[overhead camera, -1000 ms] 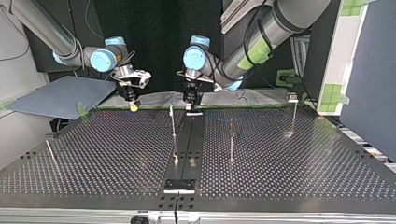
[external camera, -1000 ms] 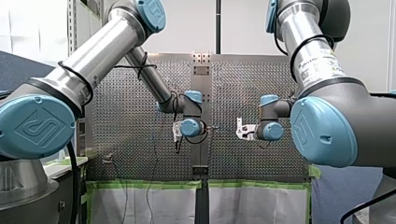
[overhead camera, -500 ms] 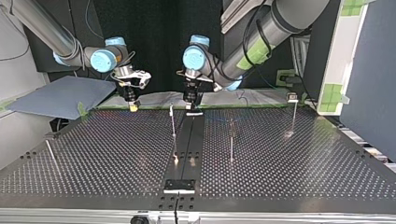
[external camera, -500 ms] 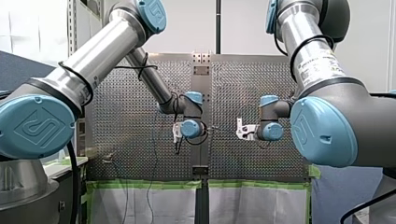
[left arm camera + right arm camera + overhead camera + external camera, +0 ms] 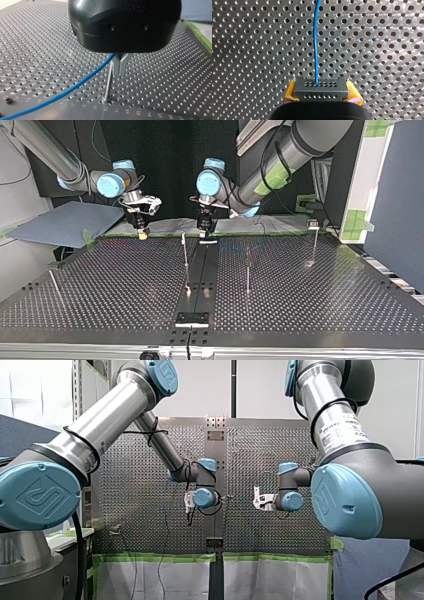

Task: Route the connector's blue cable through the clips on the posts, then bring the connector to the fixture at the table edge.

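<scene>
scarcely moved over the last second. with the right gripper (image 5: pixel 321 94), clamping tight on the connector (image 5: pixel 320 87); with the left gripper (image 5: pixel 120 65), closed and pinching its blue cable (image 5: pixel 62 96) just beside a post (image 5: pixel 108 81). probably pausing, lining up to thread it there.

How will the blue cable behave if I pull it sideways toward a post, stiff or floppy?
Probably flexible but not limp: the blue cable runs nearly straight out of the connector, and bows gently past my left gripper. Thin, so likely light; it should follow a pull. It may slide off the smooth post unless clipped.
</scene>
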Motion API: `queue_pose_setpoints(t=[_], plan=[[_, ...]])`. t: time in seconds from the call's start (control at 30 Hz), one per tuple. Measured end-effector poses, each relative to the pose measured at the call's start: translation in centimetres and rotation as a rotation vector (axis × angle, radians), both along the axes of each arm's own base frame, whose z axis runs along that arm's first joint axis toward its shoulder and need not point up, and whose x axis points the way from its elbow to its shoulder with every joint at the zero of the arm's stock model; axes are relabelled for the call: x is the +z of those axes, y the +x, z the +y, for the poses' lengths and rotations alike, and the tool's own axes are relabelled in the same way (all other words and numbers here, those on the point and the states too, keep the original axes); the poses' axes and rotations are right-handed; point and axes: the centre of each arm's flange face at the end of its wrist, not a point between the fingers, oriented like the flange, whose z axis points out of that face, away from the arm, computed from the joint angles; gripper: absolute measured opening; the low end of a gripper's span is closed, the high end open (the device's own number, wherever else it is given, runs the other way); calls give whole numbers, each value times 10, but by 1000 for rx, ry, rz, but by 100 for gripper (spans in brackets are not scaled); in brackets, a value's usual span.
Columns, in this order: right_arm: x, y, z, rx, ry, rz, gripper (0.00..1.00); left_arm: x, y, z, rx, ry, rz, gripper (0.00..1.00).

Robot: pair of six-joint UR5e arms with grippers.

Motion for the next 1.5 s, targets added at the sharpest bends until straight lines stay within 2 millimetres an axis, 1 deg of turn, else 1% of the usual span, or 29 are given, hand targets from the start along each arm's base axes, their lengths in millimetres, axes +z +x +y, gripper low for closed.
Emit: queue_pose_setpoints(t=[0.47,0.53,0.73,0.8,1.0,1.1,1.23,1.5], plan=[[3,4,-4,4,-4,-2,0,1,4,-1,-17,-26,-2,1],[3,4,-5,4,-4,-2,0,-3,6,0,-20,-30,5,1],[3,5,-6,4,-5,-1,0,-25,5,0,-16,-20,30,1],[3,4,-6,4,-5,1,0,-28,8,0,-15,-19,31,1],[3,3,-7,1,-6,2,0,-20,19,-4,-9,-11,28,1],[2,3,-7,2,-5,3,0,-17,21,-5,-9,-2,35,1],[2,4,-6,4,-4,5,0,-17,18,-7,-13,21,49,1],[0,6,-4,8,0,15,0,-21,1,-13,-10,87,77,1]])
